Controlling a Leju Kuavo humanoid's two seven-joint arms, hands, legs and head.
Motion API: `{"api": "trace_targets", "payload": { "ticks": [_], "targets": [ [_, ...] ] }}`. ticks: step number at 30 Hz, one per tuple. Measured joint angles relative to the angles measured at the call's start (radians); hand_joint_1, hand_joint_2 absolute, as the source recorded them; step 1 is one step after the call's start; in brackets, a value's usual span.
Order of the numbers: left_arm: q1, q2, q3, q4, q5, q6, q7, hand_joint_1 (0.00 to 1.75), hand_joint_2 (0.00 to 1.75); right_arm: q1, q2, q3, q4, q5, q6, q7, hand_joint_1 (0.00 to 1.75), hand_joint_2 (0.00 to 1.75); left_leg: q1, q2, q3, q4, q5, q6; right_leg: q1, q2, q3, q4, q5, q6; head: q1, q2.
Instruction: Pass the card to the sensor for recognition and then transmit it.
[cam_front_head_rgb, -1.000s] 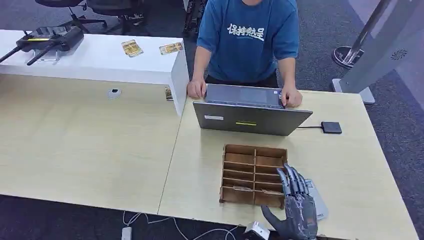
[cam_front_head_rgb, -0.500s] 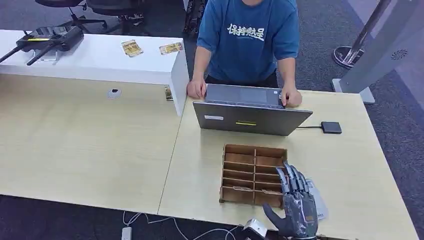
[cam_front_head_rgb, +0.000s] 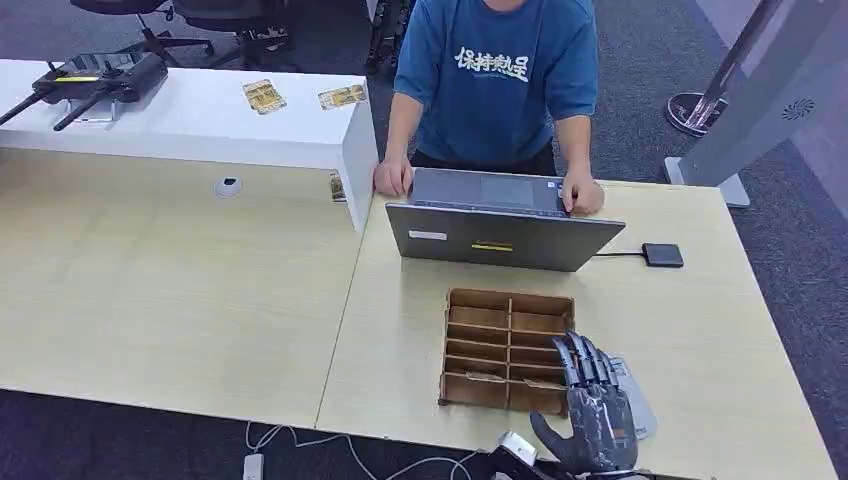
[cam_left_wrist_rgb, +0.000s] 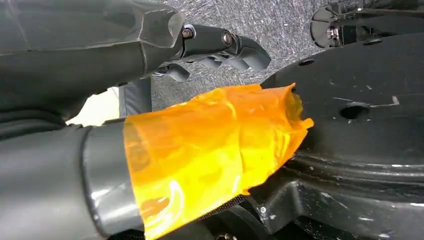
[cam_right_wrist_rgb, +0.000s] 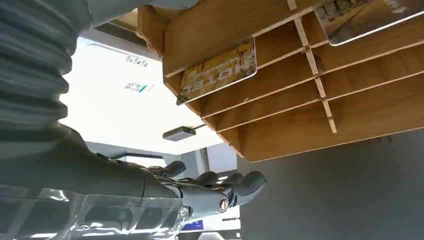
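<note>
My right hand (cam_front_head_rgb: 597, 408) hovers over the front right corner of the wooden card box (cam_front_head_rgb: 508, 300), fingers stretched out and thumb apart, holding nothing. From the right wrist view, a yellow card (cam_right_wrist_rgb: 219, 75) and another card (cam_right_wrist_rgb: 367, 17) stand in the box's slots (cam_right_wrist_rgb: 300, 115), and the right hand (cam_right_wrist_rgb: 150, 182) is apart from them. A small black sensor (cam_front_head_rgb: 663, 255) lies on the table right of the laptop (cam_front_head_rgb: 500, 238), wired to it. My left hand (cam_left_wrist_rgb: 125, 55) hangs low with nothing in it, its thumb wrapped in orange tape (cam_left_wrist_rgb: 210, 145).
A person in a blue shirt (cam_front_head_rgb: 498, 70) stands behind the laptop with both hands on it. A flat pale pad (cam_front_head_rgb: 636, 400) lies under my right hand. A white counter (cam_front_head_rgb: 200, 120) at the back left bears two cards and a black device.
My right hand has drifted slightly back toward the table's near edge, still empty. Nothing else has moved.
</note>
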Motion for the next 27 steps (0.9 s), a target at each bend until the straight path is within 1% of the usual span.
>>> {"api": "trace_targets", "payload": {
  "ticks": [7,9,12,21,27],
  "targets": [
    [0.0,0.0,0.0,0.0,0.0,0.0,0.001,0.0,0.0,0.0,-0.001,0.0,0.0,0.0,0.0,0.0,0.0,1.75,0.0,0.0,0.0,0.0,0.0,0.0,0.0,0.0,0.0,0.0,0.0,0.0,0.0,0.0],
    [0.0,-0.001,0.0,0.0,0.006,0.0,0.001,0.0,0.0,-0.006,-0.016,0.001,-0.005,-0.035,0.067,0.014,0.0,1.75,0.0,0.0,0.0,0.0,0.0,0.0,0.0,0.0,0.0,0.0,0.0,0.0,0.0,0.0],
    [0.0,-0.001,0.0,0.0,0.011,0.0,0.001,0.0,0.0,-0.011,-0.024,0.004,-0.005,-0.043,0.089,0.021,0.0,1.75,0.0,0.0,0.0,0.0,0.0,0.0,0.0,0.0,0.0,0.0,0.0,0.0,0.0,0.0],
    [0.001,-0.001,0.0,0.0,0.013,0.0,0.001,0.0,0.0,-0.019,-0.032,0.005,0.0,-0.045,0.094,0.021,0.0,1.75,0.0,0.0,0.0,0.0,0.0,0.0,0.0,0.0,0.0,0.0,0.0,0.0,0.0,0.0],
    [0.001,-0.002,0.0,0.0,0.015,0.0,0.0,0.0,0.0,-0.02,-0.032,0.005,-0.002,-0.048,0.055,0.004,0.0,1.75,0.0,0.0,0.0,0.0,0.0,0.0,0.0,0.0,0.0,0.0,0.0,0.0,0.0,0.0]
  ]
}}
